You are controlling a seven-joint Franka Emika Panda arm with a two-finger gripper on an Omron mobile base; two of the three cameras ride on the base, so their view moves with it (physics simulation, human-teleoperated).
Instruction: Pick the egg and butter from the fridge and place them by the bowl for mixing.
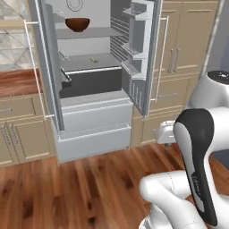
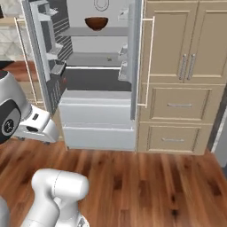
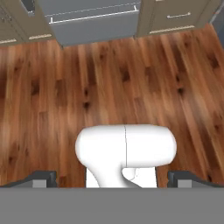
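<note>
since the fridge (image 1: 96,76) already stands with both doors swung wide, the step in hand looks like the first reach inside, and the robot is still set back from it across a stretch of wooden floor (image 3: 109,74). the fridge is ahead of the hand and mostly above it; the hand itself sits low, beside the arm, at about the height of the two pale freezer drawers (image 2: 98,119).

in the hand view the hand (image 3: 112,178) faces down at the floorboards with its fingers spread to their full width and nothing between them, so it is ready to take something but aimed the wrong way. a good approach would probably bring the base nearer first, then lift and level the wrist toward the shelves, keeping it between the open doors and their wire racks (image 1: 134,40).

up and ahead of the hand, on an upper shelf, sits a reddish-brown wooden bowl (image 1: 77,23); it is not the mixing bowl and is best left alone. on the shelf below lies a small pale thing (image 1: 94,59), too tiny to tell whether it is the butter. an egg cannot be made out, and the black bowl's place is unknown from here.
</note>
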